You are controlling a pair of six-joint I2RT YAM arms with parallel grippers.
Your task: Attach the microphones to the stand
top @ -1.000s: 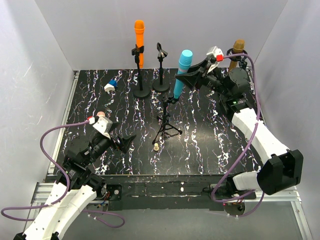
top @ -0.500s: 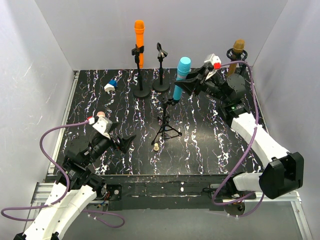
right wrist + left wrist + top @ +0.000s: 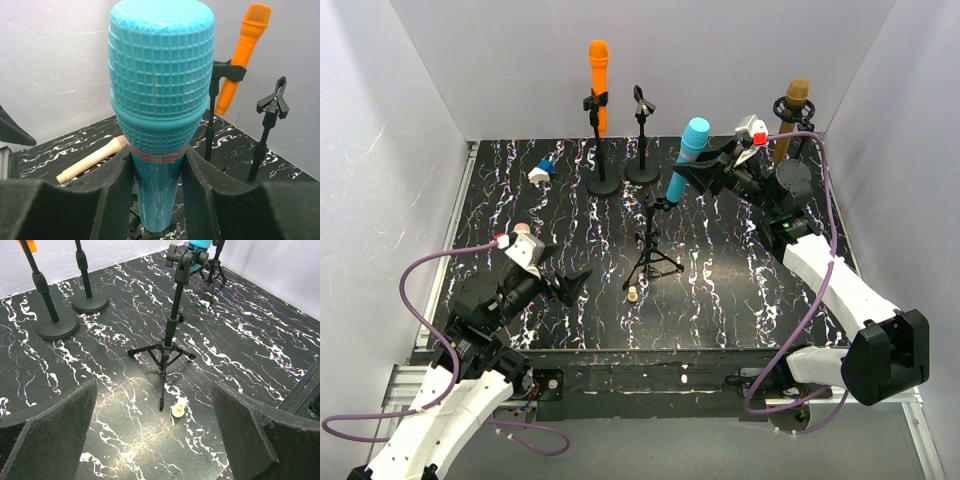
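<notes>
1. The right gripper (image 3: pixel 706 170) holds the blue microphone (image 3: pixel 686 158) just under its head. Its jaws are drawn narrow onto the shaft, and the wrist view shows the pads (image 3: pixel 114 192) pressing it from both sides.
2. That microphone leans with its head toward the back right. Its lower end meets the clip on top of the tripod stand (image 3: pixel 653 245) in the middle of the table (image 3: pixel 740 300). I cannot tell whether it is seated in the clip.
3. The left gripper (image 3: pixel 154 390) hangs over the near left part of the table, jaws spread wide, holding nothing.
4. The orange microphone (image 3: pixel 598 85) is clipped upright on a round-based stand (image 3: pixel 604 186) at the back edge, close to the back wall (image 3: pixel 520 60). Just to its right is a second stand (image 3: pixel 642 135) topped by a clip.
5. The brown microphone (image 3: pixel 795 100) stands in the back right corner, hemmed by two walls, with the right arm just in front of it.
6. The pink microphone (image 3: pixel 92 159) lies flat on the table toward the left side, seen past the blue one from the right wrist.
7. A small beige peg (image 3: pixel 633 293) sits just beside the tripod's near leg. A small white-and-blue piece (image 3: pixel 541 171) lies near the back left edge.
8. The widest stretch of tabletop lies between the tripod and the right edge, and another runs along the front edge between the two arms. White walls close in the left, back and right sides.
</notes>
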